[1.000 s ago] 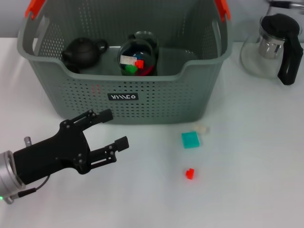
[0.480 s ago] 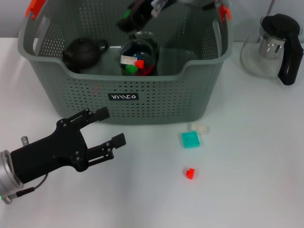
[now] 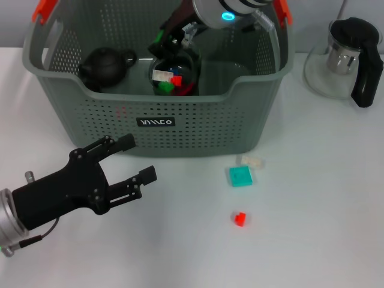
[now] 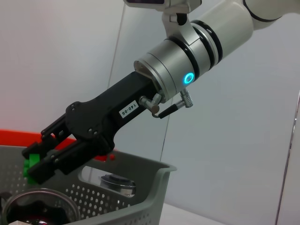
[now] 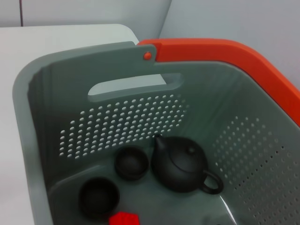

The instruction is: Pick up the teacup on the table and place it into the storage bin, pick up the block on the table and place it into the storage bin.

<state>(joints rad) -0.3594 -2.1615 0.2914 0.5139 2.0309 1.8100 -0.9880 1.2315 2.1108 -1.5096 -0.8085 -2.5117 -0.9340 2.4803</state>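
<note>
Over at 12 o'clock of the table (image 3: 312, 240), the storage bin (image 3: 180, 129) already holds a black teapot (image 3: 107, 65), 2 dark teacups (image 5: 131, 163) and a glass vessel (image 3: 174, 75) with coloured bricks in it. A glass pitcher (image 3: 345, 57) is parked at 2 o'clock. On the tabletop, at 5 o'clock of the bin, a teal block (image 3: 240, 176), a white piece (image 3: 251, 161) and a red block (image 3: 239, 219) are scattered. The right gripper (image 4: 40, 161) is hung above the glass vessel, clamped on a green block (image 4: 31, 161). The left gripper (image 3: 137, 159) is held at 8 o'clock of the bin, fingers spread, nothing gripped.
</note>
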